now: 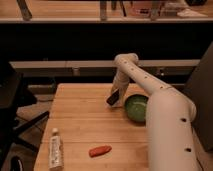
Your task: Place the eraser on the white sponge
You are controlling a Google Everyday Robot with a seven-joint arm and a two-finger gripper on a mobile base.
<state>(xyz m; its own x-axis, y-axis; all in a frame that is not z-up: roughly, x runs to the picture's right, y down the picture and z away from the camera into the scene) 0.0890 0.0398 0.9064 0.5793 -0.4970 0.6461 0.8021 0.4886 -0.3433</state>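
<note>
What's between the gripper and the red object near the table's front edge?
Nothing: in the camera view, only bare table lies between the gripper and the red object.

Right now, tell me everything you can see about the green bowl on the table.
The green bowl is round and smooth, standing upright on the wooden table toward its right side. I see nothing inside it. The white arm covers its right part. The gripper hangs close by its left rim; whether they touch, I cannot tell.
</note>
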